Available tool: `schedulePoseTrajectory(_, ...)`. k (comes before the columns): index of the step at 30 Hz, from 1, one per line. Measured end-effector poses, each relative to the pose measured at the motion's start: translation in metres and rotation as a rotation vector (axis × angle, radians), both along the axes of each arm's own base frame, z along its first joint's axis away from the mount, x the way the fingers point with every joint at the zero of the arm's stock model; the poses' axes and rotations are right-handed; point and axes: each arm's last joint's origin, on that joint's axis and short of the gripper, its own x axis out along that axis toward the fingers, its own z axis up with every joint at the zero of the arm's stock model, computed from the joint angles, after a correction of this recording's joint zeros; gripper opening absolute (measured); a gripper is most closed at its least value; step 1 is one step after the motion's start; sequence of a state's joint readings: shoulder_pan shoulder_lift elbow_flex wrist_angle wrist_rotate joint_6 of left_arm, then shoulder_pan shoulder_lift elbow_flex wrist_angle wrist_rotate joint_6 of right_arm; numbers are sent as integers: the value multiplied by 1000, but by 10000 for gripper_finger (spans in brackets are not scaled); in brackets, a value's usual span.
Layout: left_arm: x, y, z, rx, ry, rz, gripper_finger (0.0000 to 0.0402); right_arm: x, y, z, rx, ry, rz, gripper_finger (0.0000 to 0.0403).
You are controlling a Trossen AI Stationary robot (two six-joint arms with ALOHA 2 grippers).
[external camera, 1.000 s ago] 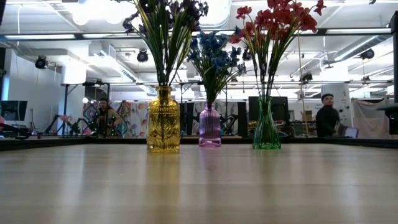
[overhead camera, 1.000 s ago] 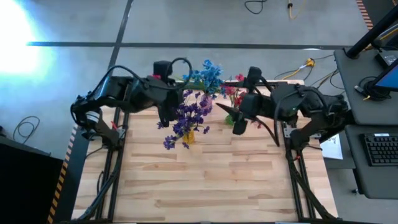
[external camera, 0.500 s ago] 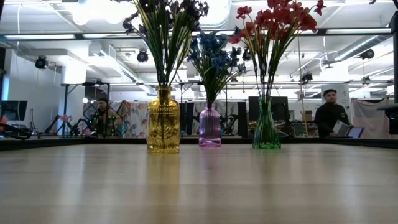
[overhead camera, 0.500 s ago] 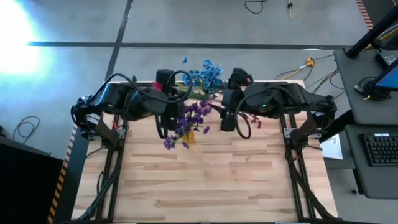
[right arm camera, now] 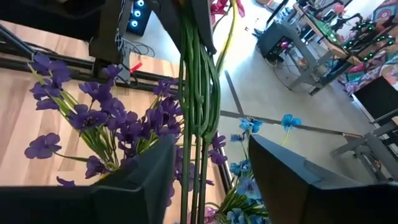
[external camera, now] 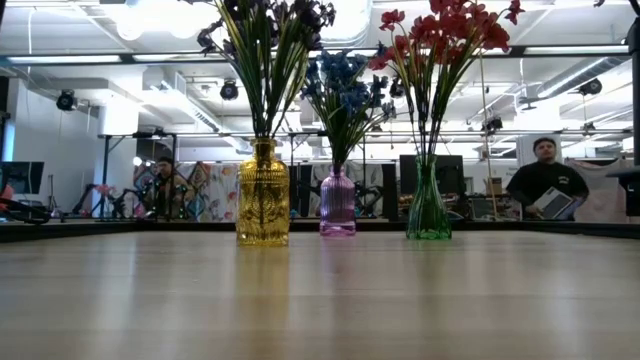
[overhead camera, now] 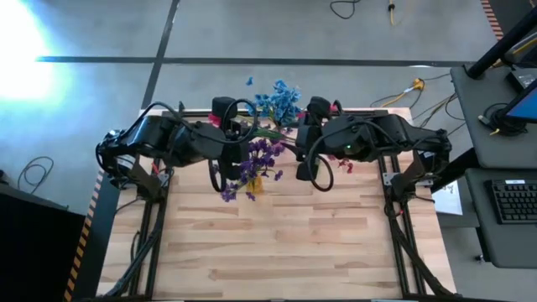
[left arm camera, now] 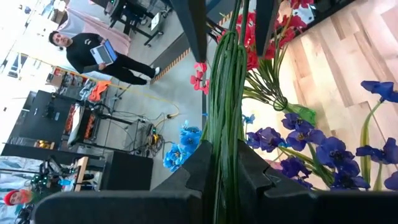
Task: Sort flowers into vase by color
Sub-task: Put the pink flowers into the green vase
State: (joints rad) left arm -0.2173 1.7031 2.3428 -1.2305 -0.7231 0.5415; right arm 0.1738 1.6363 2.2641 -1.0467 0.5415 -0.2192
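Note:
Three vases stand in a row near the table's far edge: a yellow vase [external camera: 263, 195] with purple flowers [overhead camera: 260, 159], a purple vase [external camera: 337, 200] with blue flowers [overhead camera: 277, 101], and a green vase [external camera: 428, 205] with red flowers [external camera: 445, 30]. High above them my left gripper [left arm camera: 224, 155] is shut on a bunch of long green stems [overhead camera: 270, 132] with red-pink blooms [left arm camera: 199, 74]. My right gripper [right arm camera: 211, 168] faces it, open, with a finger on either side of the same bunch [right arm camera: 196, 112]. I cannot tell whether those fingers touch the stems. My left gripper pinches the bunch of green stems [left arm camera: 224, 124] between its two fingers, several stems together. The fingers come from the table's left, slanting slightly down, and the stems run on past the fingertips. The bunch is lifted clear above the vases.
The vases' flower heads crowd the space under and between both grippers. The near half of the wooden table [overhead camera: 277, 243] lies in front of the vases. Beyond the far edge a person [external camera: 545, 185] stands in the room.
My right gripper has moved toward the table's left and toward my left gripper, coming around the held stems. My left gripper has shifted a little toward the right, still shut on the bunch. The vases have stayed put.

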Motion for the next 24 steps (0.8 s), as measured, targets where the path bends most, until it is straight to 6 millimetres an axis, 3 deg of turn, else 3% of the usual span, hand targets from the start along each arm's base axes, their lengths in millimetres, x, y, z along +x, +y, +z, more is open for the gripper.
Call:
schedulePoseTrajectory(5,0,0,0,0,0,0,25,1,0,-1,-1,4,0,131)
schedulePoseTrajectory(11,1,0,1,-8,-20,1,28,0,0,-1,-13,17,10,28)
schedulePoseTrajectory(16,1,-1,1,-24,-17,-24,71,-1,0,-3,-11,35,6,15)
schedulePoseTrajectory(24,1,-1,1,-5,0,-30,195,-1,0,-5,-16,53,4,13)
